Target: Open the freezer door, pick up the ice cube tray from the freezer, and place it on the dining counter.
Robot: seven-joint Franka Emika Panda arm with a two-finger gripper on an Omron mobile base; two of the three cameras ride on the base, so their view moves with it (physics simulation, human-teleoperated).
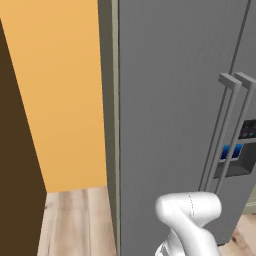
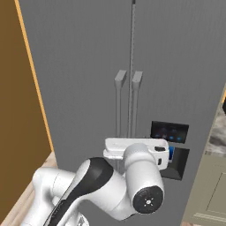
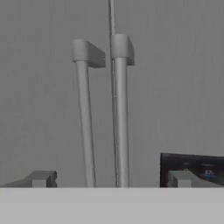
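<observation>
The freezer [image 1: 112,100] stands shut. Its door, the freezer door [image 1: 170,120] [image 2: 79,88] [image 3: 39,109], is the flat grey panel on the left, with a long vertical bar handle [image 1: 218,135] [image 2: 118,106] [image 3: 84,122]. In the hand view my gripper [image 3: 111,179] is open wide and faces the two handles from a short way off. Its fingertips [image 3: 41,178] touch nothing. My white hand [image 2: 137,148] sits low in front of the doors. The ice cube tray is hidden behind the shut door. The dining counter is out of view.
The neighbouring door [image 2: 185,79] has its own handle [image 3: 121,113] and a black panel [image 2: 170,131]. An orange wall [image 1: 60,90] and a dark brown panel [image 1: 15,160] stand on the left above wood floor [image 1: 75,220]. A grey-green cabinet [image 2: 212,190] is on the right.
</observation>
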